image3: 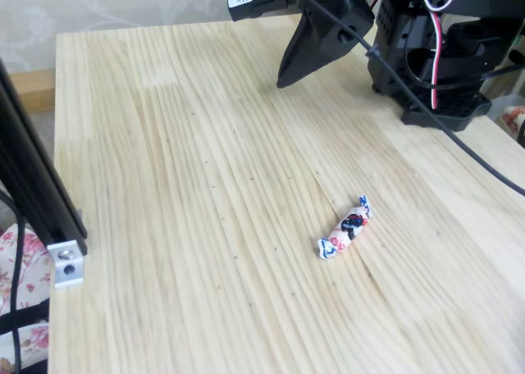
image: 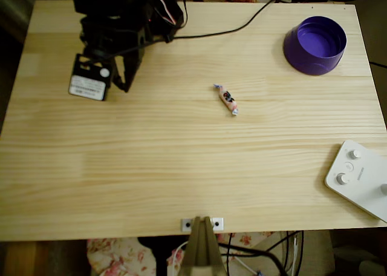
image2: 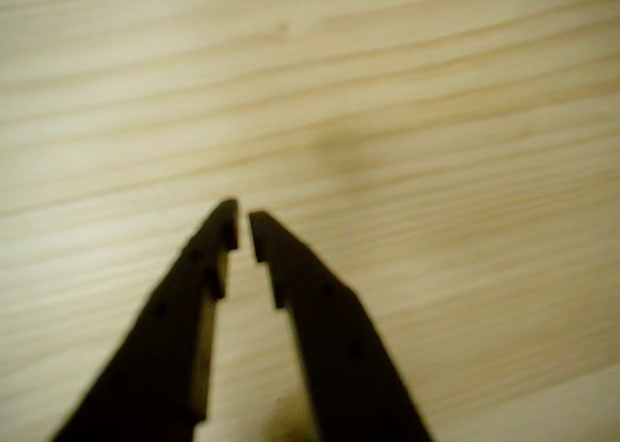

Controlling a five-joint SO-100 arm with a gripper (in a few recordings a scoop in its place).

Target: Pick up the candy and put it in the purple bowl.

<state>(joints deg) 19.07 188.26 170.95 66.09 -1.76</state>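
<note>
Overhead view: the gripper (image: 124, 82) hangs near the table's (image: 181, 179) far-left corner, fingertips pointing toward the near edge. The candy (image: 227, 99) lies around mid-table, well apart from the gripper, to its right and slightly nearer the near edge. Its long axis runs diagonally, from far-left to near-right. The purple bowl (image: 315, 45) sits by the far-right corner, beyond the candy from the gripper.

Wrist view: the gripper (image2: 242, 224) has its jaws nearly pressed together, a thin gap between the tips, nothing held; bare wood lies beneath.

Fixed view: the gripper (image3: 283, 80) hovers at the table's (image3: 164, 226) far end, and the candy (image3: 345, 227) rests well toward the camera, slantwise. The reach, I judge, is a long sideways travel with the wrist turned across that diagonal.
</note>
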